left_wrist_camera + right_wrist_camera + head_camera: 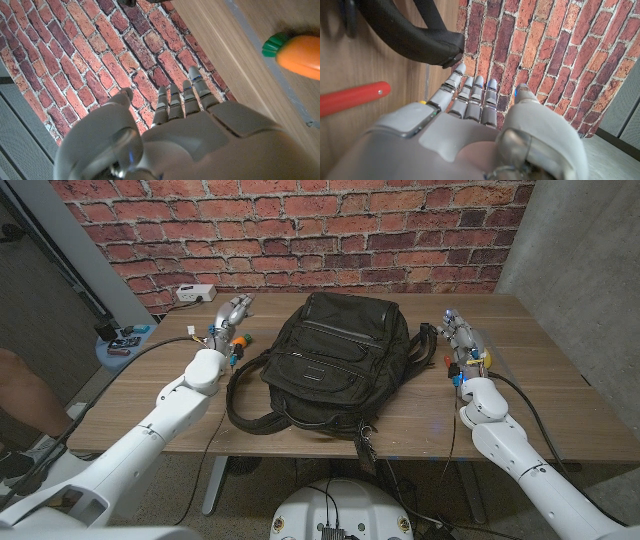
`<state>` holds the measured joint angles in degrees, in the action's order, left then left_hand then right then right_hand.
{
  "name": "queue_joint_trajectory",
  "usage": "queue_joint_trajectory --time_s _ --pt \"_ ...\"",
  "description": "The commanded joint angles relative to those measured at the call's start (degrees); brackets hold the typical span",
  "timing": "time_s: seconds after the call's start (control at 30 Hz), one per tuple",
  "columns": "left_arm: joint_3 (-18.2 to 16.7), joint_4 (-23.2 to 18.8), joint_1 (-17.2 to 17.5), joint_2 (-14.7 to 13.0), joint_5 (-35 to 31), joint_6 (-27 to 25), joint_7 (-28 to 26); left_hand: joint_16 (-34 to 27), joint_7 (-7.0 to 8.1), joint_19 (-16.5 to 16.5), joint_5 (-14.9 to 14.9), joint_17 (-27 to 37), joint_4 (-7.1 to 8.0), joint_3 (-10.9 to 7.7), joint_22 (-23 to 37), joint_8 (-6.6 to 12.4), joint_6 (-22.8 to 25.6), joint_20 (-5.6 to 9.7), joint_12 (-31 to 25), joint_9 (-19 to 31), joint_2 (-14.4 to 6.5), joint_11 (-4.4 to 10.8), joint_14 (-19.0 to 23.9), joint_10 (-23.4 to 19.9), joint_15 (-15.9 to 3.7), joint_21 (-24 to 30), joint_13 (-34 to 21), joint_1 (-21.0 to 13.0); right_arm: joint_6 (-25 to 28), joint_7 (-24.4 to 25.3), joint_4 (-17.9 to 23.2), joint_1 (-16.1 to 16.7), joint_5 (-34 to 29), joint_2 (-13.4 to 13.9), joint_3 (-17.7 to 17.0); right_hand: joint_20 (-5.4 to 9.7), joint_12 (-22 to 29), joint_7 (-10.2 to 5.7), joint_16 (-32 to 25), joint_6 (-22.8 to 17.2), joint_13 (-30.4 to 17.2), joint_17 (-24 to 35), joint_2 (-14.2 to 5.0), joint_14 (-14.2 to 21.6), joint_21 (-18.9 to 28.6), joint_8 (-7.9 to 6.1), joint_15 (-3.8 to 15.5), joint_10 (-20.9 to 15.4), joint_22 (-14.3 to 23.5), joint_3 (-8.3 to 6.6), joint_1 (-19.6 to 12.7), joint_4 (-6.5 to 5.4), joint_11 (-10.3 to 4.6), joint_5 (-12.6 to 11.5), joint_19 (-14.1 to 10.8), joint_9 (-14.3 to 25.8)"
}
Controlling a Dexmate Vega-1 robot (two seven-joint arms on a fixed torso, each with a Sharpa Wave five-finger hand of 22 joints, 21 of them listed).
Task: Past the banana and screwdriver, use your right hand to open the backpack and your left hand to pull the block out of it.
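One black backpack (325,360) lies flat in the middle of the wooden tabletop (560,390), its shoulder straps (245,395) looping out toward the near edge and its top end pointing at the near edge; its zips look closed, and no block can be seen. The two robot hands stand on either side of it, each apart from the bag. The left hand (228,313) is over the far left part of the tabletop, just off the bag's far left corner, fingers extended toward the brick wall (300,230) and holding nothing; in the left wrist view the same hand (170,135) has its fingers (182,102) straight and side by side, with a single orange object with a green end (295,52) lying on the wood nearby, too partial to name surely. The right hand (458,330) is near the bag's far right corner, likewise empty with its fingers stretched out; the right wrist view shows that hand (470,130), its fingers (470,97) pointing at the wall, one black strap or handle of the bag (405,30) just beyond the fingertips without touching them, and one red rod-like handle (352,97) lying on the wood beside it. At the far left corner sits one white power strip (194,294).
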<state>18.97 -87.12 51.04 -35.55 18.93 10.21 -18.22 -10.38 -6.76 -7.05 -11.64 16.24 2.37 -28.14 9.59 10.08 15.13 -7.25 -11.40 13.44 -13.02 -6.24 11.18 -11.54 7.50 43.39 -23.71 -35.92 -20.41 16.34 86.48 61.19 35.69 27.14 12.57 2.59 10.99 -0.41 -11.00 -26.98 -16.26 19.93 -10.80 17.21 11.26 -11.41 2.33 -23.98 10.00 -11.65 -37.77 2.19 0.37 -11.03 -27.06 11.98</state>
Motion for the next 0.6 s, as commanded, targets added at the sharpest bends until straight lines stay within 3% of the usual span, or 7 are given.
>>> queue_joint_trajectory --time_s 0.03,0.43,0.6 --pt "1.0 3.5 -1.2 2.0 1.0 4.3 1.9 0.1 0.23 0.8 0.3 -0.4 0.81 -0.05 0.1 0.04 -0.7 -0.06 0.5 -0.3 3.1 -0.08 -1.1 1.0 0.13 -0.7 0.6 4.4 -1.7 -1.6 -2.4 -0.5 1.7 -0.4 -0.2 0.25 -0.2 -0.03 -0.2 0.1 0.0 0.0 -0.03 -0.5 0.0 0.06 0.71 0.2 0.2 -0.11 0.9 -0.63 -0.06 0.1 -0.1 0.1" --pt "1.2 6.1 -1.3 2.4 2.4 6.7 4.3 0.1 0.11 2.2 1.0 -1.9 2.11 -0.27 0.0 -0.1 -2.9 0.72 1.1 -1.5 2.8 -0.41 -3.5 3.5 0.09 -2.7 2.6 6.7 -4.5 -1.2 -3.4 0.4 2.0 -2.2 -0.1 0.96 -0.2 -0.2 -0.4 0.7 0.6 0.1 -1.09 -1.2 0.0 0.25 1.15 0.7 0.2 -1.15 2.7 -2.59 -0.53 0.2 0.3 0.0" --pt "1.6 7.6 -1.7 2.5 2.8 7.3 5.5 -0.1 0.07 2.5 1.1 -2.4 2.48 -0.38 0.0 -0.24 -4.0 0.66 1.0 -1.9 2.8 -0.74 -3.6 3.9 0.14 -3.3 3.4 7.3 -4.2 -0.5 -3.8 0.1 1.9 -2.8 0.3 1.98 -0.2 -0.63 -0.5 1.0 1.0 0.2 -1.72 -1.6 0.2 0.29 1.87 1.1 0.3 -2.7 3.4 -3.98 -1.04 0.0 0.2 -0.2"
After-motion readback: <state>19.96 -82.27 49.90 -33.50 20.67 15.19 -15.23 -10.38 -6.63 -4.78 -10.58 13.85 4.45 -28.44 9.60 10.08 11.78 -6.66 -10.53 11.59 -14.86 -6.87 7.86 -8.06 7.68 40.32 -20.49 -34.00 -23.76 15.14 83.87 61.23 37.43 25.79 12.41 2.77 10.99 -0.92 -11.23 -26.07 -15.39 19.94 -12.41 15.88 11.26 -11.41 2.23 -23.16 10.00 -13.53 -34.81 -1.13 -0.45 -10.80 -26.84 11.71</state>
